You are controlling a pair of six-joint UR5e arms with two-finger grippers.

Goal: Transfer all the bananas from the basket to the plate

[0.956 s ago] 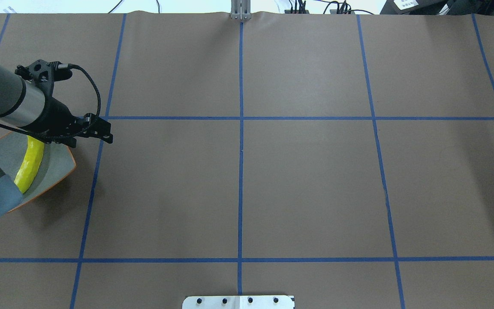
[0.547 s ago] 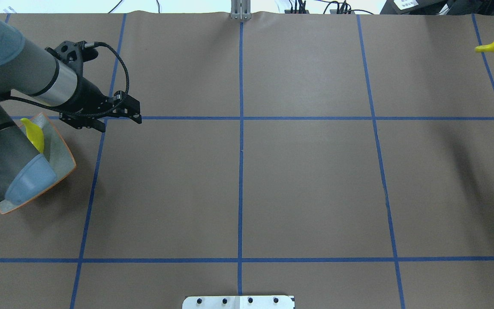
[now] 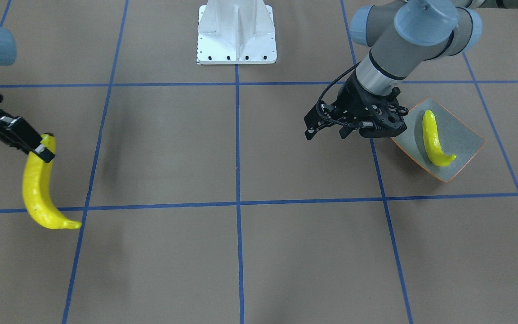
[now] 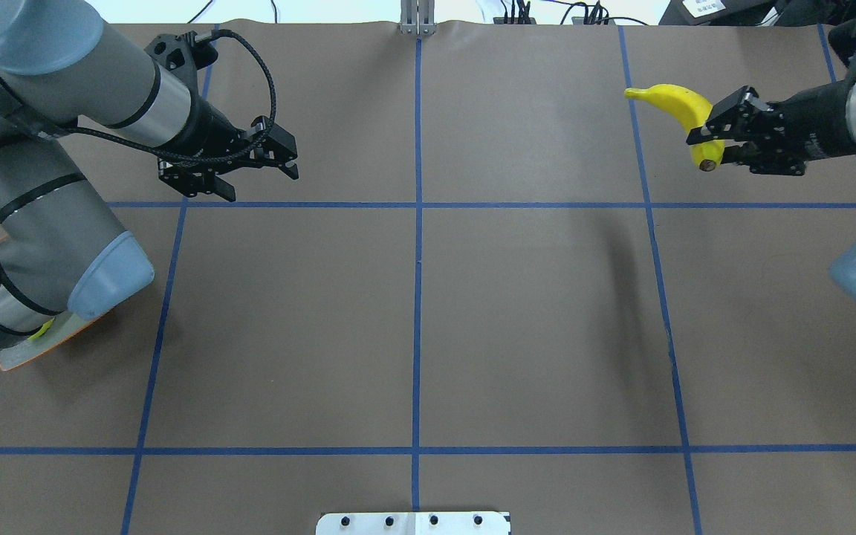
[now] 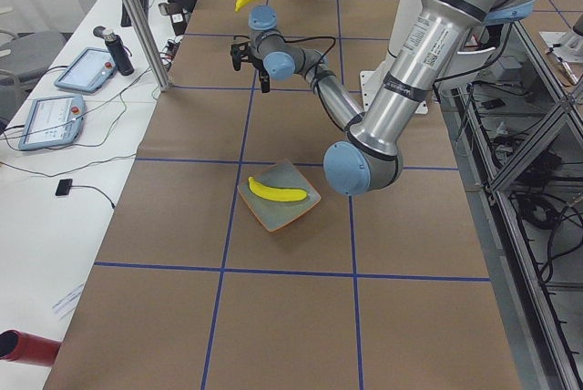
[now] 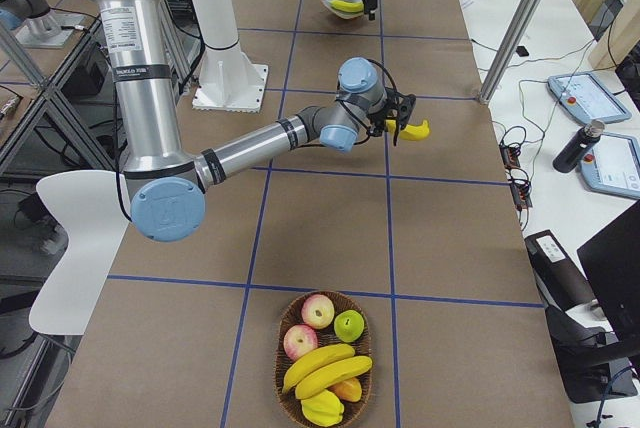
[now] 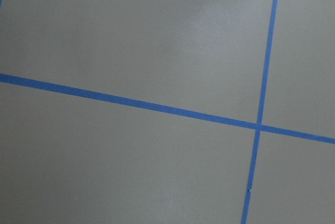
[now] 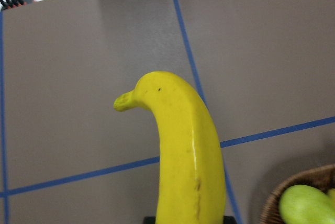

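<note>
My right gripper [image 4: 710, 137] is shut on the end of a yellow banana [image 4: 677, 100] and holds it above the table at the far right; they also show in the front view, gripper [image 3: 38, 150] and banana [image 3: 36, 189]. The banana shows in the middle of the right wrist view [image 8: 188, 150]. My left gripper [image 4: 266, 186] is open and empty, up and right of the plate [image 3: 461, 135]. One banana [image 3: 432, 139] lies on the plate. My left arm hides most of the plate [image 4: 27, 357] in the overhead view. The basket [image 6: 280, 368] holds two bananas [image 6: 325, 368] among other fruit.
The basket also holds apples [image 6: 318, 310] and a green fruit [image 8: 306, 205]. The white robot base [image 3: 236, 33] stands at the table's middle edge. A metal pole [image 5: 137, 21] and tablets [image 5: 50, 121] stand beside the table. Blue tape lines cross the brown table.
My left gripper has moved away from the plate, up and to the right, empty. My right gripper has come into the overhead view from the right, carrying a banana leftward.
</note>
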